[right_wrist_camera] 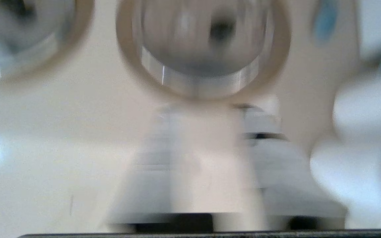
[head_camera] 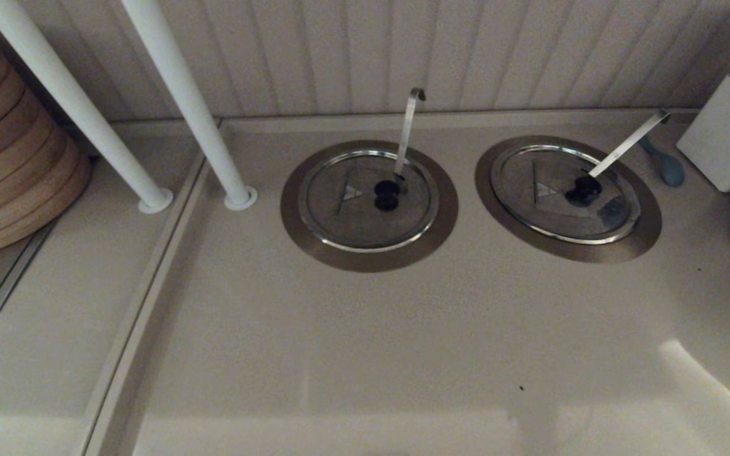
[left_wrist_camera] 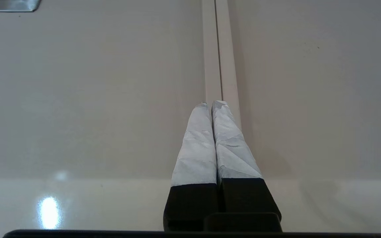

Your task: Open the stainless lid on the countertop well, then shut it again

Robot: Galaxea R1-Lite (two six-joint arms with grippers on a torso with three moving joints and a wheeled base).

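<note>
The stainless lid [head_camera: 566, 194] lay seated directly ahead of the open right gripper [right_wrist_camera: 207, 132]; left gripper [left_wrist_camera: 214, 104] closed.

Your left pincer [left_wrist_camera: 212, 105] shows only in its own wrist view, low and centre in the frame, its two white-wrapped fingers [left_wrist_camera: 197, 145] pressed together and pointing forward. Your right pincer [right_wrist_camera: 207, 112] sits low and centre in its wrist view, fingers spread apart. Neither arm appears in the head view.
</note>
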